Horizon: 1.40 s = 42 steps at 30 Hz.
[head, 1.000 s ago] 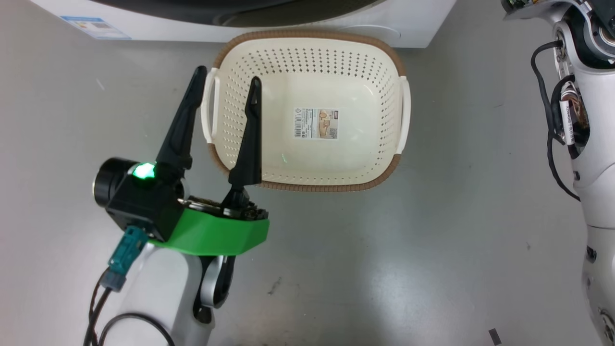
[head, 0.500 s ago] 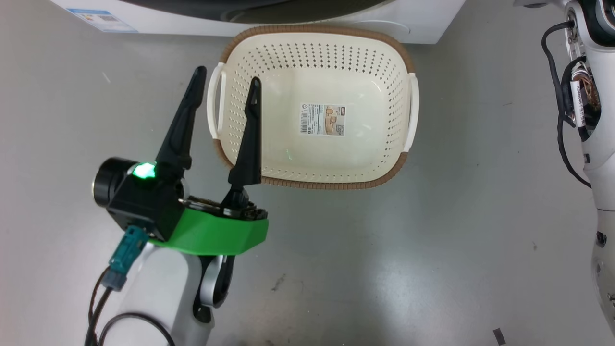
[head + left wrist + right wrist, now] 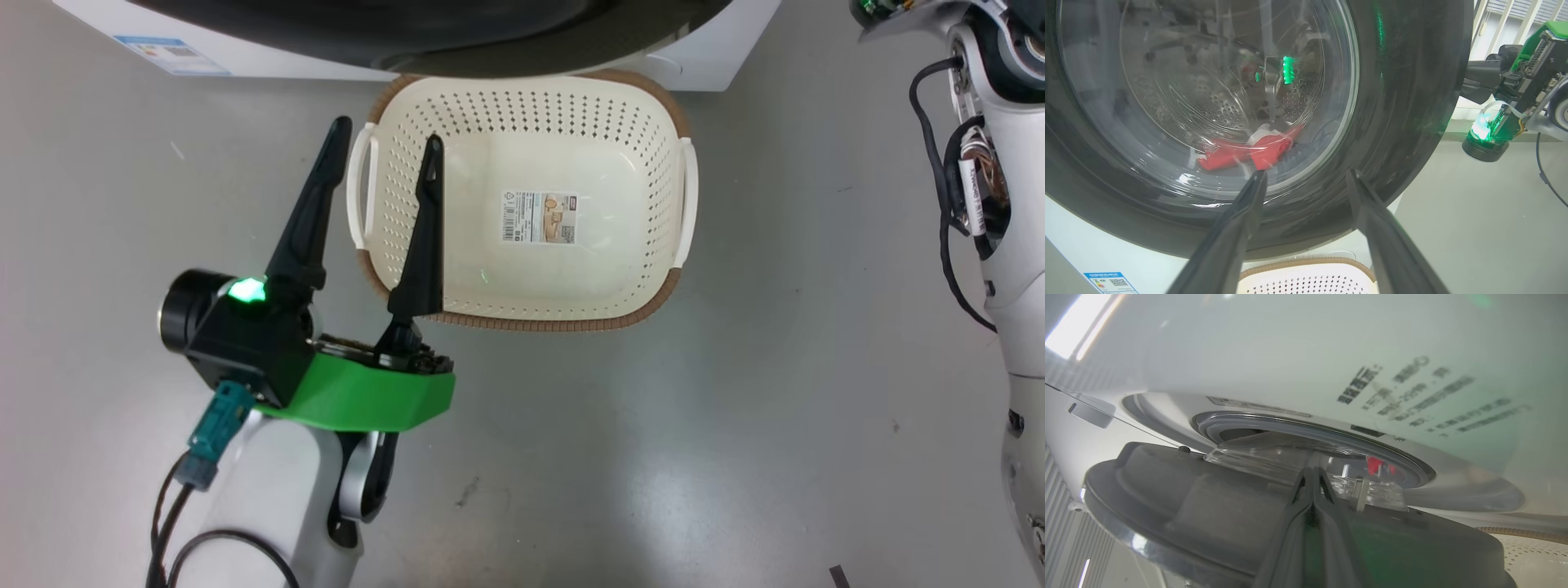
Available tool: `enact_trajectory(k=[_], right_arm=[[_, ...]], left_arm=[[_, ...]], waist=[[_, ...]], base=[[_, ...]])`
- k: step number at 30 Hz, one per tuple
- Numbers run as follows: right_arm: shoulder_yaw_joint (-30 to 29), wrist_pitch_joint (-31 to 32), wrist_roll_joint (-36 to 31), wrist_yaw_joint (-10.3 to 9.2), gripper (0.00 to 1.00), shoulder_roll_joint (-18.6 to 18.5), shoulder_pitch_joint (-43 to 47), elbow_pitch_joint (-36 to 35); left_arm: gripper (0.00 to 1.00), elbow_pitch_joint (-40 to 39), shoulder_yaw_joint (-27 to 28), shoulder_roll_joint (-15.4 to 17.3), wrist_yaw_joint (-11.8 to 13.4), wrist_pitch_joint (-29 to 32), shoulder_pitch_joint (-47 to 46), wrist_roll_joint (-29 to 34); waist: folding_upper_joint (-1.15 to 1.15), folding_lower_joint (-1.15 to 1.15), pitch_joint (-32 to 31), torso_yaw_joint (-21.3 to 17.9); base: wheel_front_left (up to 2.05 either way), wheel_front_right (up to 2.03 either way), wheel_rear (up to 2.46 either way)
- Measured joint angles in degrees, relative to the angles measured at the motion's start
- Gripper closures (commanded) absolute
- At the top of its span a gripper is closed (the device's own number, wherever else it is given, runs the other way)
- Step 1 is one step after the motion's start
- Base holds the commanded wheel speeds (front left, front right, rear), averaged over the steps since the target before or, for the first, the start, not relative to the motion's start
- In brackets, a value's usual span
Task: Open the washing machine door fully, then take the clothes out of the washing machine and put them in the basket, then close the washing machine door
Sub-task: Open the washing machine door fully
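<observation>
Washing machine (image 3: pixel 735 41) cropped at the top edge; clothes (image 3: pixel 1241 151) blurred behind washing machine door (image 3: pixel 1412 102); basket (image 3: pixel 1306 281) cropped below.

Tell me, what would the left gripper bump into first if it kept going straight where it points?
Probably the washing machine door: the open left gripper aims at the lower edge of its glass window, though how far off is unclear.

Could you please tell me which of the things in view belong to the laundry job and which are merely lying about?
For the job:
- washing machine
- washing machine door, ajar
- clothes, red, inside the machine
- basket, empty, in front of the machine

Just lying about:
- dark scrap on the floor
- scuff mark on the floor
</observation>
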Motion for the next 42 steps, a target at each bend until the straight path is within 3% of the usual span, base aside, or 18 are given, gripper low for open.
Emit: enact_trajectory(k=[42], right_arm=[[5.8, 3.0, 2.6, 0.00, 1.00, 3.3, 17.6, -6.9]], left_arm=[[0.00, 4.9, 2.4, 0.0, 0.5, 0.0, 5.6, -0.1]], waist=[[0.00, 0.00, -10.4, -2.1]], base=[[0.00, 0.00, 0.00]])
